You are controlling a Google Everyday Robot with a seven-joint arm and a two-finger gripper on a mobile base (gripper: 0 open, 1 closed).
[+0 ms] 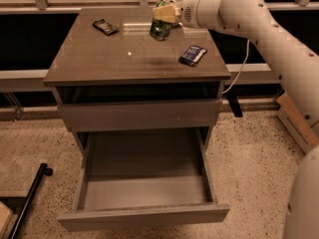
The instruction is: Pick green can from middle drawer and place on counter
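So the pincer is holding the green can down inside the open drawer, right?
Not quite. The pincer does hold the green can, but up over the back of the counter, not inside the open middle drawer. The camera view shows it.

The gripper (167, 13) hangs over the far middle of the counter (99, 63), clamped on the green can (160, 28). Its white arm (259, 19) bars the far right corner. A dark snack packet (105, 27) lies far left and a blue packet (192, 55) near the right edge, with bare surface between them and across the near left. Below, the middle drawer (144, 218) stands pulled out, its floor reachable from above, its far end under the upper drawer front (134, 114).
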